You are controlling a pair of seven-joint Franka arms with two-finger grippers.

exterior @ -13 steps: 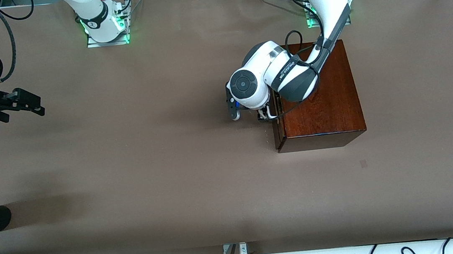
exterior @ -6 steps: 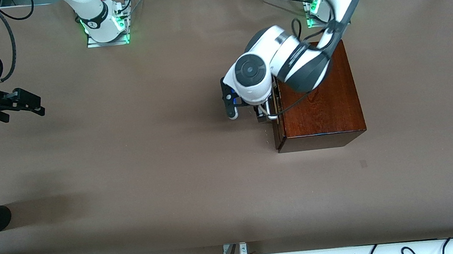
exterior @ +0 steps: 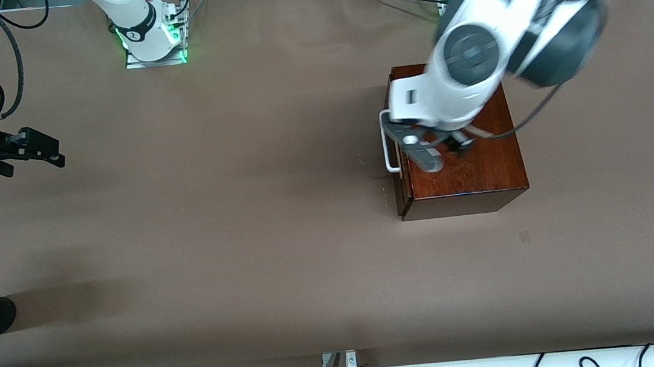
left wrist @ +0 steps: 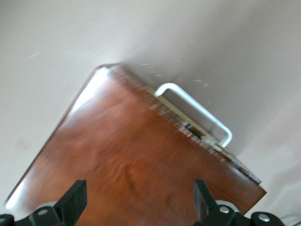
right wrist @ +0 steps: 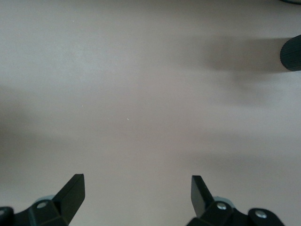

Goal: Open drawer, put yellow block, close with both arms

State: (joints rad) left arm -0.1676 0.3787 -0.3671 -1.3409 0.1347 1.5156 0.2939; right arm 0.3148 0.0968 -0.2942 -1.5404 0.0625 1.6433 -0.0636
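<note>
box: dark red-brown wooden box (exterior: 461, 160) sits on the tabletop (exterior: 245, 216) toward the left arm's end; a black cylinder lies nearer the front cam than it.
drawer: drawer (exterior: 395, 158) looks shut or nearly so, front flush w/ the box; no pale inside shows.
handle: white U-bar handle (exterior: 386, 144) sticks out from the drawer front toward the right arm's end; long axis runs near-to-far on the tabletop.
left claw: left claw (exterior: 436, 149) hangs over the box top just beside the handle edge, fingers wide apart, nothing between them.
key relation: handle lies off the box edge, toward the right arm's end from the left claw; left arm is by far the nearer one, so a pull would prob. fall to it.
right claw: right claw (exterior: 47, 149) waits over bare tabletop at the right arm's end, well apart from the box; fingers wide, empty.
yellow block: not visible in any view; can't say where it is.
views: left wrist view shows handle (left wrist: 197, 110) and the thin seam at the drawer's top edge, box top below the wide fingertips (left wrist: 75, 200); front view alone shows both arms. Right wrist view: bare tabletop and a black cylinder's end.
</note>
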